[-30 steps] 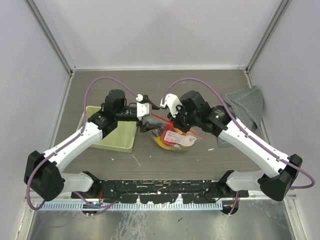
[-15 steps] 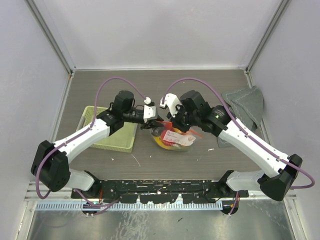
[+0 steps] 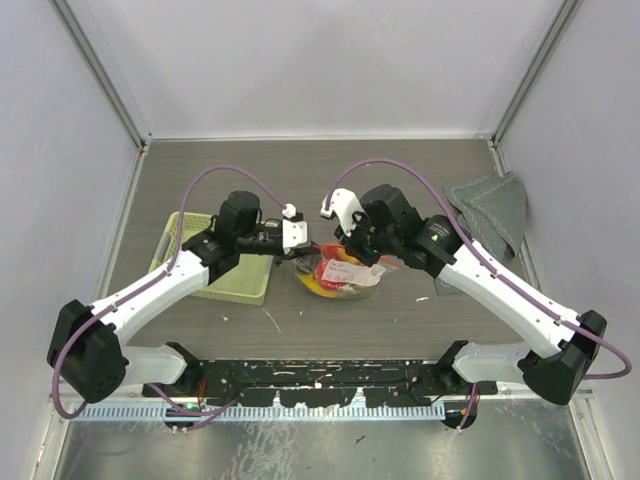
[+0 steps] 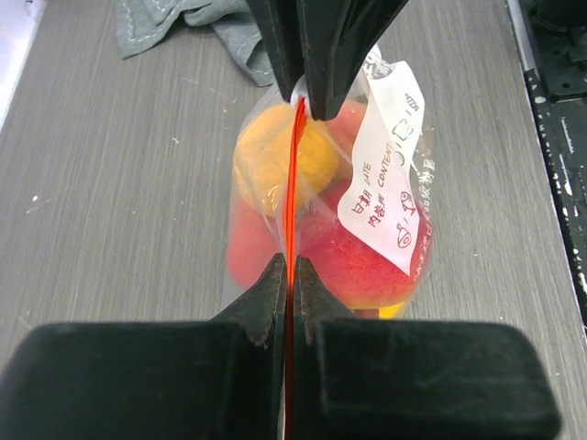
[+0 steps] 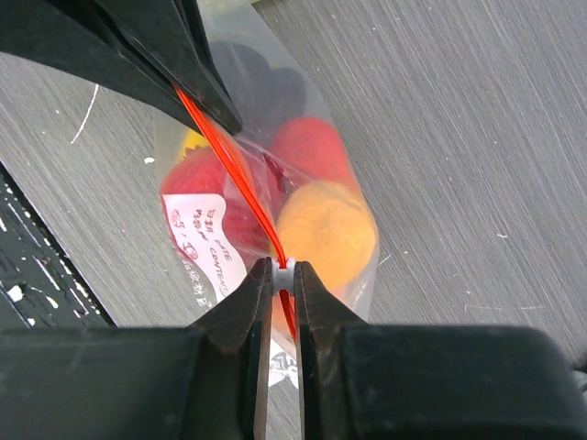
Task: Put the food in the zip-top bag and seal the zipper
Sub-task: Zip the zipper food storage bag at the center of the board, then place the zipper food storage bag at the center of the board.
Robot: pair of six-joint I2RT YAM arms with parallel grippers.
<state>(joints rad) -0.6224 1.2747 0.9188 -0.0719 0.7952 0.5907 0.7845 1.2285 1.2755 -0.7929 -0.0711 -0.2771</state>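
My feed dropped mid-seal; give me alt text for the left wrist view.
The left fingers are shut on the near end of the zipper; the right fingers pinch its white slider. The clear zip-top bag beneath holds red and orange food, with a grey cloth beyond.

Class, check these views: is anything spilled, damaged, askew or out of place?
Nothing stands out. The food all sits inside the zip-top bag, none spilled, and the zipper runs straight between the left gripper and right gripper, both pinched shut on it. The grey cloth lies bunched on the right.
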